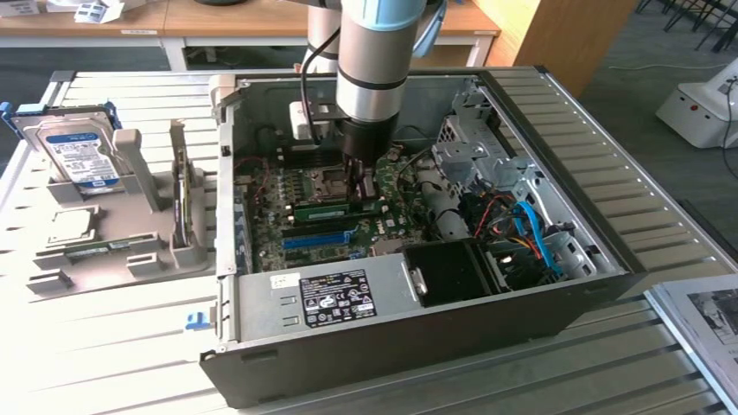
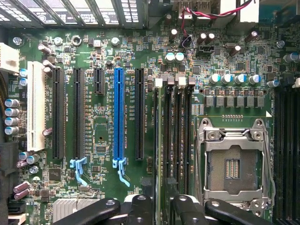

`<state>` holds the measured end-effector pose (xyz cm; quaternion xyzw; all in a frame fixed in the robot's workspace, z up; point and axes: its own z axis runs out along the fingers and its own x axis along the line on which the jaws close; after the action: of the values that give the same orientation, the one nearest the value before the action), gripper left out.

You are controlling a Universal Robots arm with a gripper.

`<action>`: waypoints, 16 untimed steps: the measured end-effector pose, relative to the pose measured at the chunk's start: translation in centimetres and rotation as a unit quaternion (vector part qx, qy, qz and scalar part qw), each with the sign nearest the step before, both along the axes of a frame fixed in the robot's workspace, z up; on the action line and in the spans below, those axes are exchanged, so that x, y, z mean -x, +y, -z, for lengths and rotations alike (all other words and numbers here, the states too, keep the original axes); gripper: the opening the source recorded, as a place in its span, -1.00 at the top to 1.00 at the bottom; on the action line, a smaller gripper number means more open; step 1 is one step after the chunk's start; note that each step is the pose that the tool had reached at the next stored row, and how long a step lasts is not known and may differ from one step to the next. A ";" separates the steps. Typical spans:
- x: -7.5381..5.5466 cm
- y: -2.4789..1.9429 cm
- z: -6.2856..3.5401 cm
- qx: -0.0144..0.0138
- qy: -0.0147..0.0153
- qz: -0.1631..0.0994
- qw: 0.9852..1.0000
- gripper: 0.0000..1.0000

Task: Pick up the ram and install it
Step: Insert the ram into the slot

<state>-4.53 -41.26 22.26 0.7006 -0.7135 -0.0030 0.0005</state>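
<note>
Down inside the open computer case [image 1: 461, 341] on the slatted desk [image 1: 116, 346], jaws parted a fair way and gripping nothing, poised close over the ram [image 1: 321, 210]. Standing there on edge in a memory slot of the motherboard [image 2: 98, 117], right beside the bare processor socket [image 2: 233, 161] and apart from the long blue slot [image 2: 118, 112]; cannot tell whether clicked fully home. Likely to handle as a light, thin, stiff board, yet fragile: apt to crack if bent, and best spared any rub on the contact edge. Smooth faces, so some risk of slipping under a loose pinch. Best taken by the two flat faces near the middle of the top edge and pressed straight down without twisting. As for writing: a blue-and-white label on the hard drive [image 1: 75, 156] in the grey holder [image 1: 138, 259] at the exterior view's left, too small to read; a black label with white print on the power supply [image 1: 334, 298], likewise unreadable; fine white lettering along the slots, not legible. No brand name made out anywhere.
</note>
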 end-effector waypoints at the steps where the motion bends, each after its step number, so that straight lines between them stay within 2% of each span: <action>1: 0.0 0.00 0.00 0.000 0.000 0.000 1.000 0.51; 10: 0.0 0.00 -0.01 0.000 0.000 0.000 1.000 0.51; 16: 0.0 0.00 -0.38 0.000 0.000 0.000 1.000 0.51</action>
<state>-4.53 -41.26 22.64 0.7007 -0.7135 -0.0030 0.0005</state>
